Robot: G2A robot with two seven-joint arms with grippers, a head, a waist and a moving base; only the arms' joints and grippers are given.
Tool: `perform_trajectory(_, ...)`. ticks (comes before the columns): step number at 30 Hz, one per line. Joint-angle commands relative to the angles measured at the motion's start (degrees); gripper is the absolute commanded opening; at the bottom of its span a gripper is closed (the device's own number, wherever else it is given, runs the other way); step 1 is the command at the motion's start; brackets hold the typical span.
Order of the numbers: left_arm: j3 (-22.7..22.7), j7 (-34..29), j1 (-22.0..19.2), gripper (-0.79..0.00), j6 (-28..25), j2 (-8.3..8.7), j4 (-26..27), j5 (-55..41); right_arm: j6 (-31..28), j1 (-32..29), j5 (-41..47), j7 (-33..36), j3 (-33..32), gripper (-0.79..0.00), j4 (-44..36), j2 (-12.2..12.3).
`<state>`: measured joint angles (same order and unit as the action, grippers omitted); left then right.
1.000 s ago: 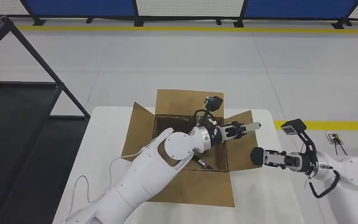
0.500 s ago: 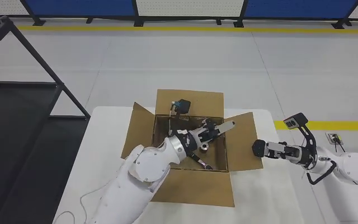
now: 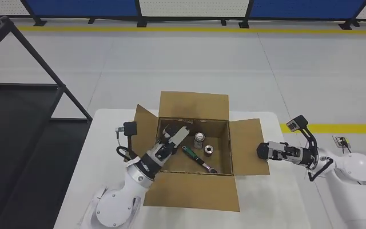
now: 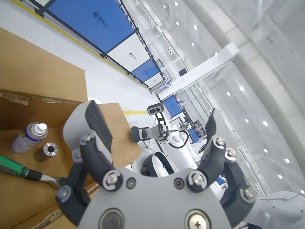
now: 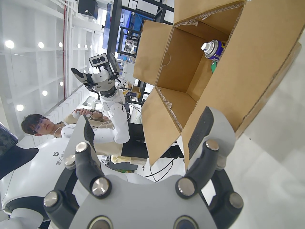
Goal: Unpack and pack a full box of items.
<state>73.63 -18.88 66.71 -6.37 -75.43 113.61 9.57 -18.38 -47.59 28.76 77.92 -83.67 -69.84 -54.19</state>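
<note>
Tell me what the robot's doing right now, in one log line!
left gripper: open, over box | right gripper: open, by flap | in box: spray can, metal socket, green-handled ratchet

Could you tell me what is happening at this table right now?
A two-armed robot is working on an open box on the table. Inside are an upright spray can, a metal socket and a green-handled wrench. The left pincer hovers over the box's left side, open and empty. The right pincer is at the outer edge of the right flap, also open and empty. Nothing is gripped at this moment.
</note>
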Motion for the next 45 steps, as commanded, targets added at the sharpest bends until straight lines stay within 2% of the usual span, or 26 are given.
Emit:
perform_trajectory(1,1.13,-0.42,1.94,0.0,-0.07,0.22,1.21,0.18,0.0,0.13,0.15,-0.27,0.39,0.0,0.56,-0.04)
perform_trajectory(6,2.32,-0.75,4.25,0.0,-0.62,0.48,2.56,-0.28,1.52,1.5,-1.65,-3.51,2.96,0.0,2.53,-0.43)
perform_trajectory(14,1.86,-1.41,3.78,0.0,-1.15,0.56,2.48,-0.52,3.02,4.76,-4.3,-5.71,8.43,0.0,4.86,-1.44)
perform_trajectory(45,1.3,-1.86,3.39,0.0,-1.1,0.88,2.48,-0.84,3.18,10.88,-4.55,-5.83,18.56,0.0,11.08,-4.18)
